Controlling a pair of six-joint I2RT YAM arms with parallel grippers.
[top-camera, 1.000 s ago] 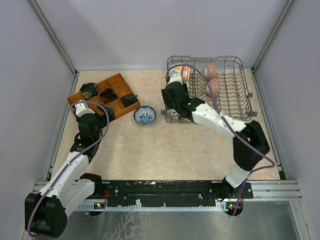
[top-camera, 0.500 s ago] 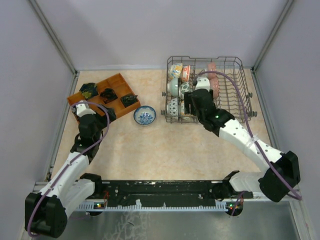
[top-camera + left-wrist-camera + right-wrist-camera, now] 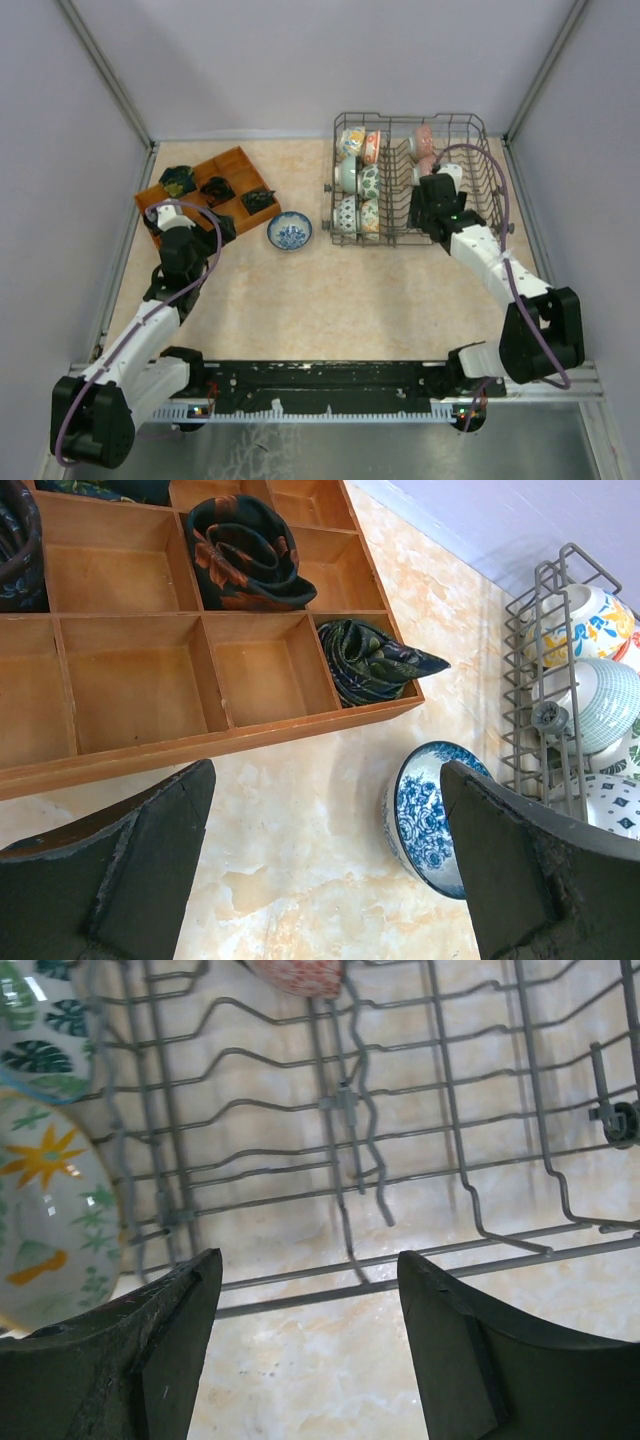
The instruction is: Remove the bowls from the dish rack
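beige marbled tabletop (image 3: 330,300) between pale lilac walls fills the top view. a large grey wire dish rack (image 3: 488,170) stands at the far right, with six small painted ceramic bowls (image 3: 358,180) set on edge in two columns at its left end and a pink bowl (image 3: 424,139) near its far rail. the right gripper (image 3: 424,203) hangs over the rack's middle, near the front rail. a blue-and-white floral bowl (image 3: 290,231) sits upright on the table between the rack and a brown wooden compartment tray (image 3: 235,165); the left gripper (image 3: 214,228) is at the tray's near corner. from the left wrist, the left fingers (image 3: 130,870) are spread wide and empty over bare table just before the tray, which holds rolled dark patterned cloths (image 3: 250,550); the floral bowl lies beside the right-hand finger. from the right wrist, the right fingers (image 3: 150,1360) stand wide apart with nothing between them, above the rack's front rail and wire floor, and a yellow-star bowl (image 3: 40,1210) leans at the left.
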